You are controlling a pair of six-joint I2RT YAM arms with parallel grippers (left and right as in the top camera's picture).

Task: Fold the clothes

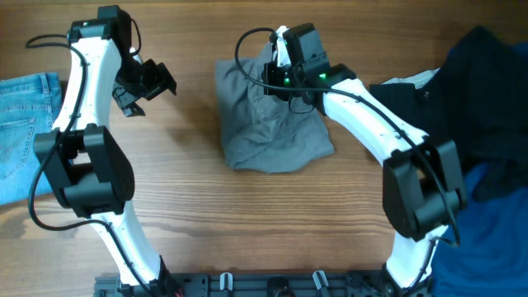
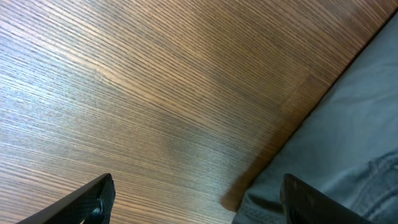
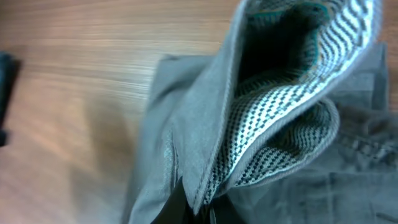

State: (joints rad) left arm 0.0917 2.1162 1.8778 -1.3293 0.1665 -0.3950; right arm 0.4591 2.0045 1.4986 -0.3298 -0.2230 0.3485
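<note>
Overhead: right claw clenched on grey shorts; left claw released, hovering alongside.

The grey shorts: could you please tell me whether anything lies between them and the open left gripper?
Nothing visible does. Only bare table lies between the left gripper and the grey shorts; the right gripper is shut on a raised fold of them.
</note>
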